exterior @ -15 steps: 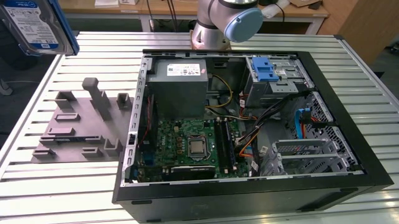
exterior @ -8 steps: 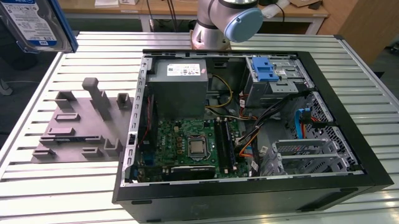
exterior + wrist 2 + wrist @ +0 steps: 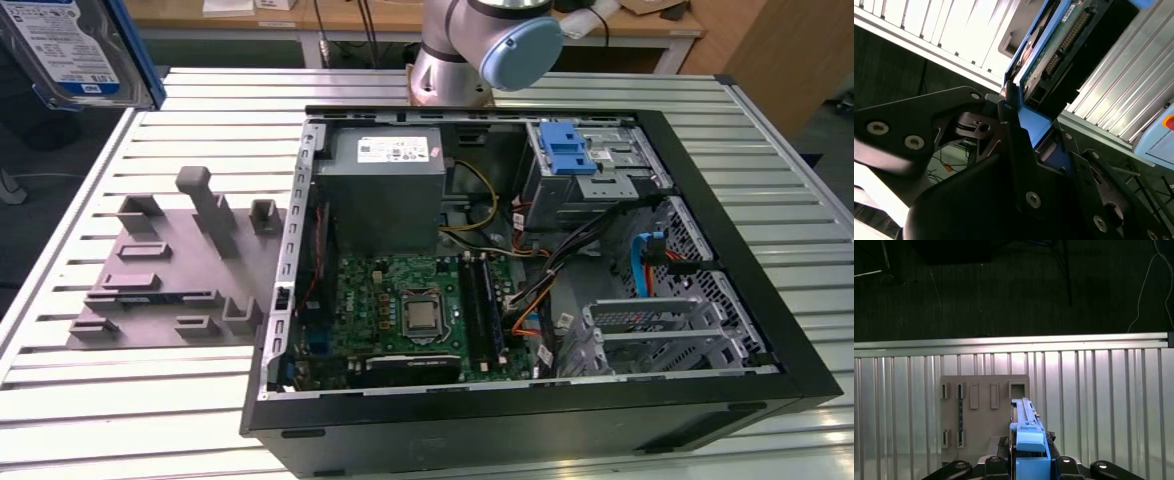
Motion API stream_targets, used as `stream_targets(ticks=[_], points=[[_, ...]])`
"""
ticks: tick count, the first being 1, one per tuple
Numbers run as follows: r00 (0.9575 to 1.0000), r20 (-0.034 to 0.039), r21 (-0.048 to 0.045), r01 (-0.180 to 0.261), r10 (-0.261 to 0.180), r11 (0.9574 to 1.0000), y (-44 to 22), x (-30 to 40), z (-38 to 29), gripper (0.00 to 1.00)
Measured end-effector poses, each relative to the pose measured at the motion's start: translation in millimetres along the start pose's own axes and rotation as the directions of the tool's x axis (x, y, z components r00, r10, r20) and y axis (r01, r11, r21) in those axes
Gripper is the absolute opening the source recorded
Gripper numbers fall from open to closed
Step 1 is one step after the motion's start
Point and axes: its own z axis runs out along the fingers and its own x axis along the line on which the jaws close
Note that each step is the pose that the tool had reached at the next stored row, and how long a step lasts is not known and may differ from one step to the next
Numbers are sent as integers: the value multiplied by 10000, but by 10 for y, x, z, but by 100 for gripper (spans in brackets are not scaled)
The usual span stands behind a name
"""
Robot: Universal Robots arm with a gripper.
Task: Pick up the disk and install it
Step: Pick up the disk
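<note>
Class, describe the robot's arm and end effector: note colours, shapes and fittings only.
In the exterior view the arm is a silver-grey tube with a rounded light-blue joint cap. In the second wrist view the end effector is matte black, built of flat angular link plates joined by silver screws.

Silver arm [image 3: 447, 72], blue joint cap [image 3: 523, 52] — black screw-studded claw [image 3: 1031, 117].

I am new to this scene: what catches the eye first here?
An open computer case lies on the slatted table, its motherboard exposed. At the exterior view's upper left the disk is held aloft; the second wrist view shows the claw clamped on it.
</note>
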Motion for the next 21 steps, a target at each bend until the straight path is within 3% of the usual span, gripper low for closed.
stream_targets(ticks=[11, 17, 21], points=[[10000, 0, 0, 1, -1, 10000, -65, -3, 0, 36], [10000, 0, -2, 0, 0, 10000, -69, -3, -4, 36], [10000, 0, 0, 0, 0, 10000, -69, -4, -79, 36]])
